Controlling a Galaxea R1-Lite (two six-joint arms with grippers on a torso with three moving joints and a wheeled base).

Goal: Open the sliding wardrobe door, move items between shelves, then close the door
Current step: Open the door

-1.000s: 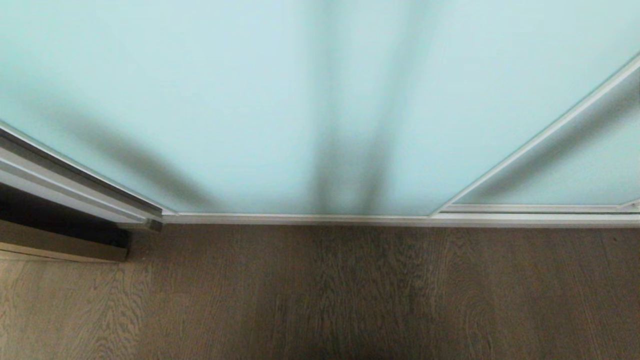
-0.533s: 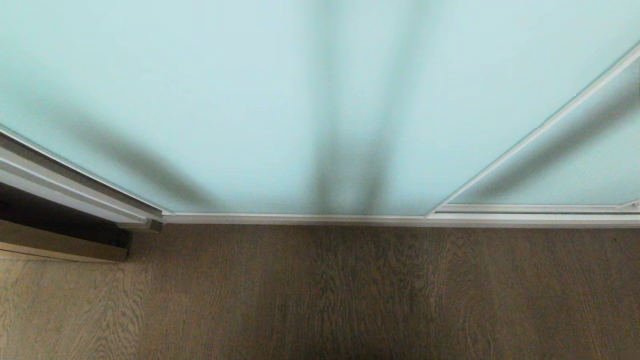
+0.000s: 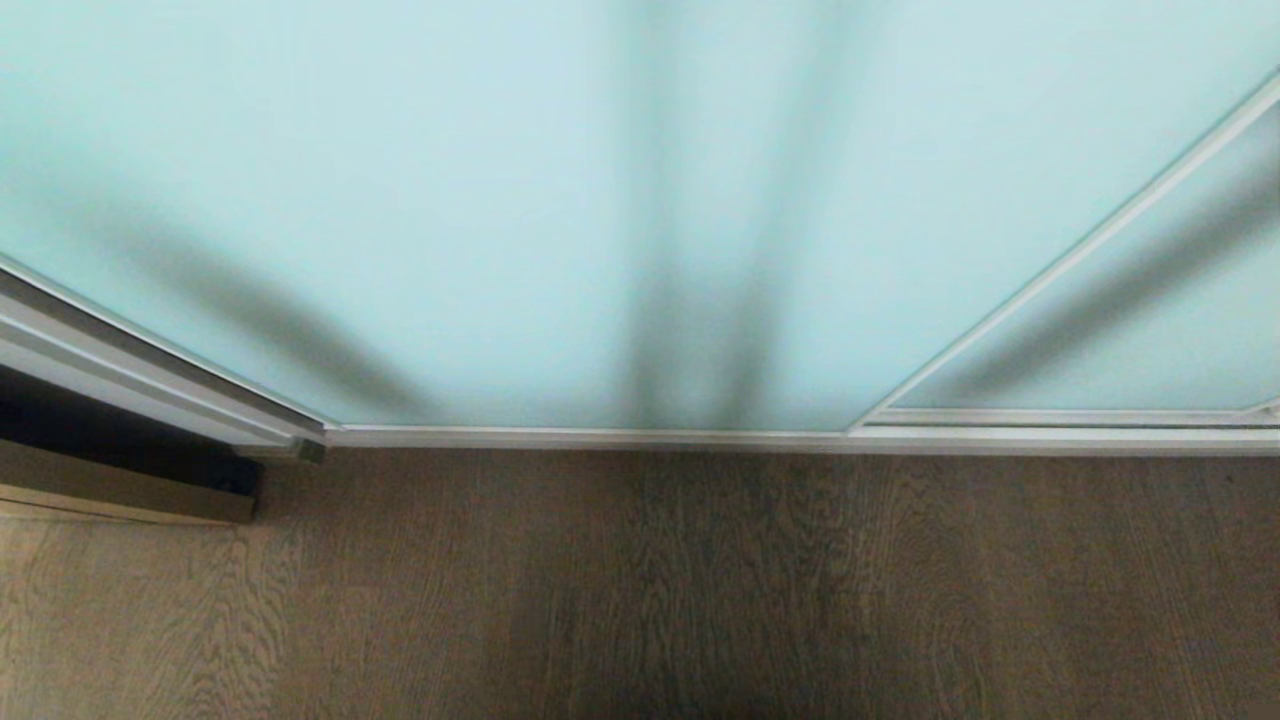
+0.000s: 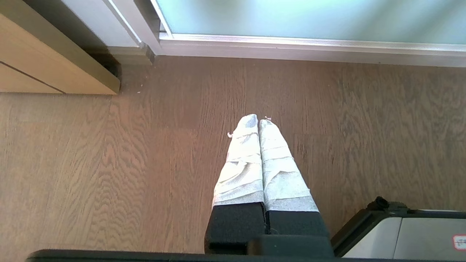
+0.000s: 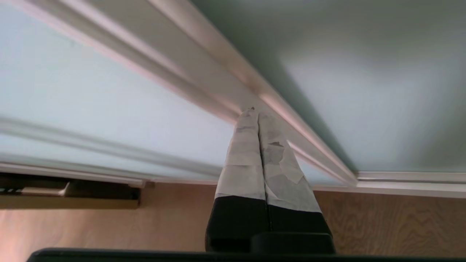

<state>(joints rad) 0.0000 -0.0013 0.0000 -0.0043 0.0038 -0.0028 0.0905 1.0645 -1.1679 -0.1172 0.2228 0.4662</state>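
Sliding wardrobe door [image 3: 560, 200] stands shut before the robot, upright, long axis vertical, its bottom rail along the floor [image 3: 640, 600]. Opening looks to be the step in hand: the right gripper [image 5: 255, 113], fingers pressed together, tips at the vertical frame [image 5: 225, 91], likely needs a sideways push. Left gripper [image 4: 259, 120], also closed, hangs over the floor.

Before you: sliding wardrobe door [image 3: 560, 200], pale aqua frosted glass in a thin silvery-white frame. It stands upright and shut on the floor track, overlapping its neighbouring panel.
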